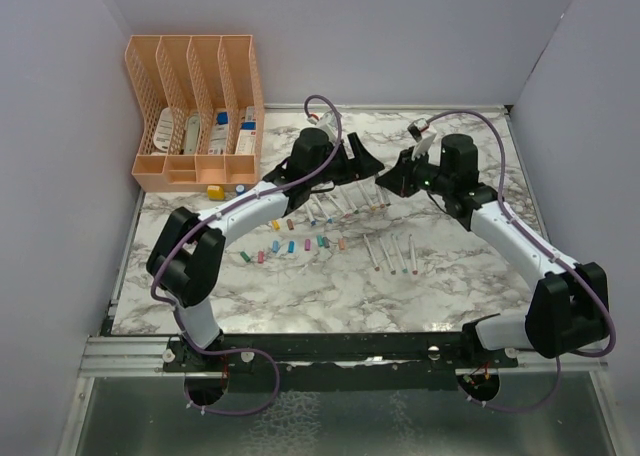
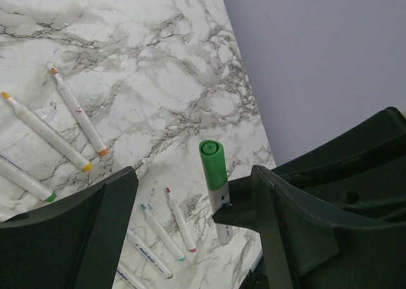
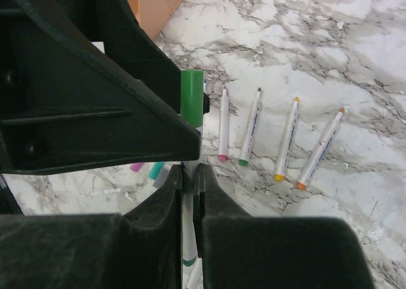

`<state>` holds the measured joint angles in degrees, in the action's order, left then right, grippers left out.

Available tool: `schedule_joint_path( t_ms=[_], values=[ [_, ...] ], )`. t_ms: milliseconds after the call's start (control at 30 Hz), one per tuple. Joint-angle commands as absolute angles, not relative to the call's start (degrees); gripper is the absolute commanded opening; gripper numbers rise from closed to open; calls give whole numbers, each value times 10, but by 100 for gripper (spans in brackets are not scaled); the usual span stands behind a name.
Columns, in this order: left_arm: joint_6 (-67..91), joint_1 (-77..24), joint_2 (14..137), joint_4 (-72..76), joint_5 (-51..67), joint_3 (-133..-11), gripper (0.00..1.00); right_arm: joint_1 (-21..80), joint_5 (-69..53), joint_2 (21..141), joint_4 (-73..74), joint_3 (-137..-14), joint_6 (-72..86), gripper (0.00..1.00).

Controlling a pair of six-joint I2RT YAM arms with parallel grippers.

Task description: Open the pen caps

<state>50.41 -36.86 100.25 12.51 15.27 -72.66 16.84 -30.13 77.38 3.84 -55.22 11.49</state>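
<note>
My right gripper (image 3: 188, 186) is shut on a pale pen (image 3: 188, 213) and holds it above the table, its green cap (image 3: 192, 97) sticking out past the fingertips. In the left wrist view the same green cap (image 2: 212, 164) stands between the fingers of my left gripper (image 2: 196, 219). That gripper is open, with a gap on both sides of the cap. From above, the left gripper (image 1: 362, 164) and right gripper (image 1: 396, 180) meet over the middle of the table. Several uncapped pens (image 1: 392, 251) and loose pen caps (image 1: 290, 246) lie on the marble below.
A peach file organiser (image 1: 195, 111) stands at the back left, with a yellow block (image 1: 215, 192) and a small bottle (image 1: 241, 189) in front of it. Pale walls close in the table (image 1: 330, 296) on three sides.
</note>
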Motion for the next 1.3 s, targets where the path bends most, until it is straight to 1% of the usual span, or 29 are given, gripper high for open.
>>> schedule_joint_path(
  t_ms=[0,100,133,433,700,767,833,867,967,1000,1067,1100,1133,1167,1267],
  values=[
    [511,-372,1013,150,151,-746,74,185,-320,761,34,-557,103,1],
    [514,-372,1018,152,149,-749,71,195,-318,757,37,-555,101,1],
    [515,-372,1020,153,149,-749,69,198,-317,757,38,-555,102,1],
    [519,-372,1018,159,151,-743,38,216,-301,759,41,-552,99,1],
    [520,-372,1011,162,150,-736,23,218,-291,760,44,-550,98,1],
    [520,-372,1010,162,149,-736,15,219,-290,761,45,-550,97,1],
    [520,-372,1010,162,150,-736,2,220,-291,761,45,-550,98,1],
    [521,-372,1010,162,151,-736,0,220,-290,761,46,-549,97,1],
    [521,-372,1011,162,149,-736,0,221,-291,762,49,-552,97,1],
    [521,-372,1011,161,149,-736,0,221,-292,763,51,-555,97,7],
    [521,-372,1011,161,147,-737,0,221,-295,766,56,-560,97,36],
    [521,-372,1011,160,148,-739,0,221,-296,770,58,-563,97,45],
    [521,-372,1012,160,150,-741,0,221,-296,773,60,-565,96,51],
    [521,-373,1013,159,152,-743,0,222,-296,775,61,-567,96,55],
    [521,-374,1015,159,155,-745,0,225,-295,786,61,-573,95,56]
  ],
)
